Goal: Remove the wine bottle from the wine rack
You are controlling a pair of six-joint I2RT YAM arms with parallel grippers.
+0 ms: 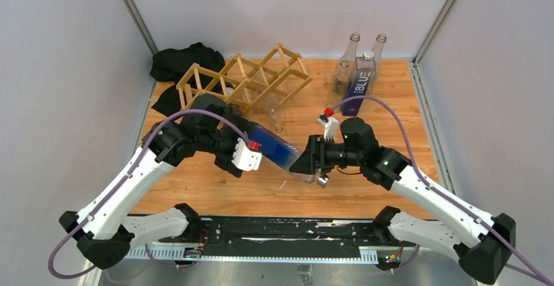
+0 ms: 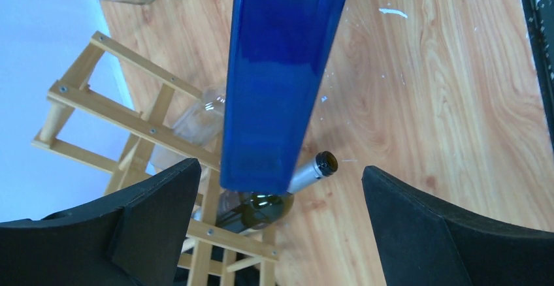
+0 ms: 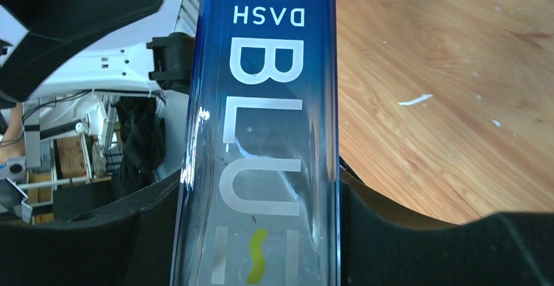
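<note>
The light-wood lattice wine rack [image 1: 251,77] stands at the back, left of centre. A tall blue "BLU DASH" bottle [image 1: 277,147] hangs in the air in front of it, clear of the slats. My right gripper [image 1: 306,158] is shut on its clear upper part, which fills the right wrist view [image 3: 261,136] between the pads [image 3: 392,234]. My left gripper [image 1: 251,139] is open around the bottle's blue end [image 2: 281,70], fingers [image 2: 157,214] wide and not touching it. A dark green wine bottle [image 2: 261,209] with a silver neck lies in the rack [image 2: 130,119].
A clear empty bottle [image 1: 274,113] lies in the rack's front cell and shows in the left wrist view [image 2: 196,119]. Several clear bottles [image 1: 353,47] and a second blue bottle [image 1: 359,83] stand at the back right. A black cloth [image 1: 183,61] lies behind the rack.
</note>
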